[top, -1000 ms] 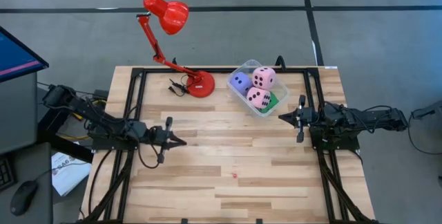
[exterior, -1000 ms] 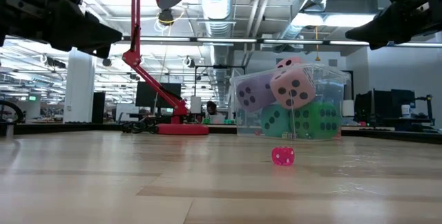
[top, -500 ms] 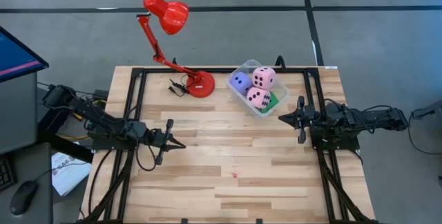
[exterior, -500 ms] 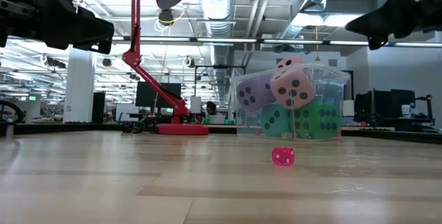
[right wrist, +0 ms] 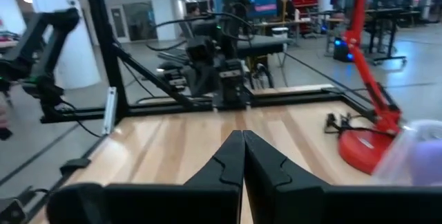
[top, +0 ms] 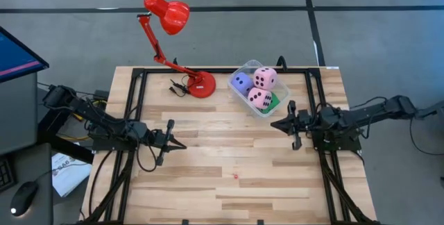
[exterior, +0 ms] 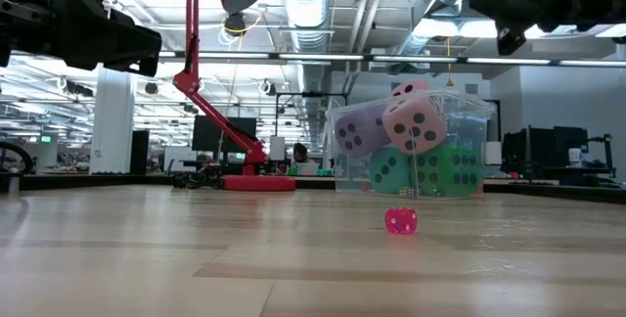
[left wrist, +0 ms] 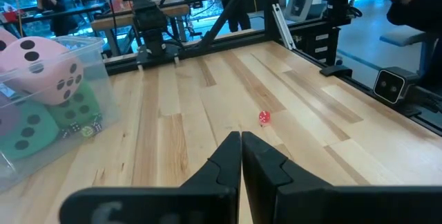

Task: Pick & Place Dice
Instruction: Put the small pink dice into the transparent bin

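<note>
The clear tub (top: 247, 64) stands at the table's far right. It holds a purple-blue die (top: 241, 82), two pink dice (top: 264, 78) (top: 260, 98) and two green dice (top: 278, 101); small dice (left wrist: 88, 128) lie on its floor. One tiny red die (top: 236, 177) (exterior: 401, 221) (left wrist: 264, 117) rests alone on the boards near the table's middle. My left gripper (top: 183, 143) (left wrist: 241, 138) hovers shut over the left half, above the table. My right gripper (top: 272, 125) (right wrist: 243, 135) hovers shut just near of the tub, touching nothing.
A red desk lamp stands with its base (top: 202, 85) at the far edge, left of the tub, its head (top: 168, 13) reaching beyond the table. A small dark cable clump (top: 179, 87) lies beside the base. Black frame rails (top: 135, 96) run along both sides.
My right gripper has moved toward the table's left edge and a little toward the near edge, its arm stretching out, staying shut and above the table. The dice and tub have not moved.
</note>
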`<action>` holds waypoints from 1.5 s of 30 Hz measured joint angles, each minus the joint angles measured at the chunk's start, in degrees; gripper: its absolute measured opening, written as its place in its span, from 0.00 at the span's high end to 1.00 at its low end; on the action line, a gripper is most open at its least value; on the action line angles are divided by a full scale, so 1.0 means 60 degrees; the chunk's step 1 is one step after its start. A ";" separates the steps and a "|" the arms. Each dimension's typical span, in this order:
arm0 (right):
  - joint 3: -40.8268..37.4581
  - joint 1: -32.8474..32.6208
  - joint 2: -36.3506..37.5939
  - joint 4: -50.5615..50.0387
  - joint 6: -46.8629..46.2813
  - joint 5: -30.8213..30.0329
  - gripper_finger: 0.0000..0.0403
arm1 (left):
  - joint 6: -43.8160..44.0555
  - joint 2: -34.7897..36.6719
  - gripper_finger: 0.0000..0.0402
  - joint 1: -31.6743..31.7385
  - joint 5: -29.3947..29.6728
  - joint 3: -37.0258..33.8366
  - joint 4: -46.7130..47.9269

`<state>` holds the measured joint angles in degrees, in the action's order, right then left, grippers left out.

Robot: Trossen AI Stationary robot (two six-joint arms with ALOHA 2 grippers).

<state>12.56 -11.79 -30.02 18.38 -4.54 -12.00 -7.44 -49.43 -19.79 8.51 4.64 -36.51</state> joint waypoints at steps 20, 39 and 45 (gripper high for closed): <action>-0.0004 -0.1354 -0.3615 0.2968 0.0565 0.0009 1.00 | 0.0004 0.0000 1.00 0.0000 0.0000 0.0004 0.0007; 0.0000 -0.0477 -0.6116 0.5574 0.0681 -0.0006 1.00 | 0.0004 -0.0004 1.00 -0.0002 0.0000 0.0006 0.0007; 0.0218 -0.0477 -0.6675 0.6079 0.0681 -0.0006 1.00 | 0.0000 -0.0003 1.00 -0.0002 0.0000 0.0007 0.0007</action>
<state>13.87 -14.66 -70.07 54.85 -0.45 -12.03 -7.44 -49.45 -19.80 8.51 4.69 -36.47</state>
